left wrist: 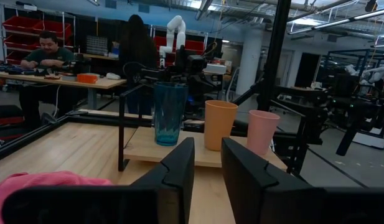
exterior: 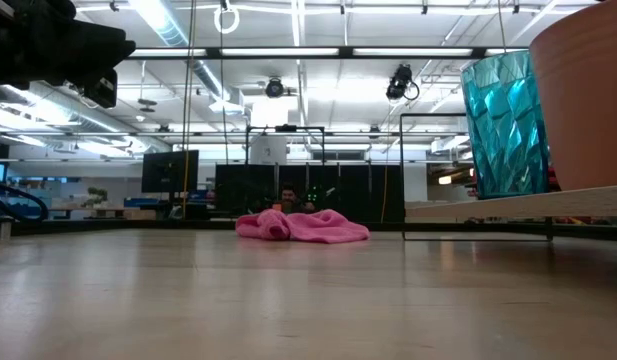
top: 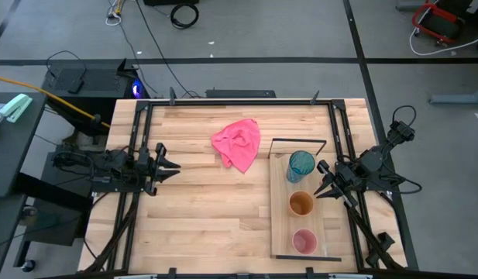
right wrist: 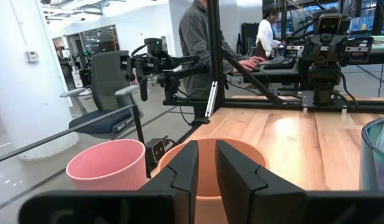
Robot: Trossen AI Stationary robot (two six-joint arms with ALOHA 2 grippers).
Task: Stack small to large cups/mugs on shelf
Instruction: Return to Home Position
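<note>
Three cups stand upright on their bases in a row along the pale wood shelf (top: 279, 225): the teal tumbler (top: 300, 165) by the black wire frame (top: 298, 142), the orange-brown cup (top: 301, 204) in the middle, and the pink cup (top: 304, 242) at the near end. My right gripper (top: 322, 184) hovers by the shelf's right edge, pointing at the orange cup (right wrist: 210, 158), with its fingers a narrow gap apart. My left gripper (top: 173, 166) waits at the table's left, also narrowly open, facing the cups (left wrist: 220, 124).
A crumpled pink cloth (top: 239, 143) lies on the tabletop left of the shelf's far end. Bare butcher-block table (top: 208, 217) spreads between the two arms. Black frame rails (top: 134, 155) run along both table sides. People (right wrist: 201, 37) are in the room beyond.
</note>
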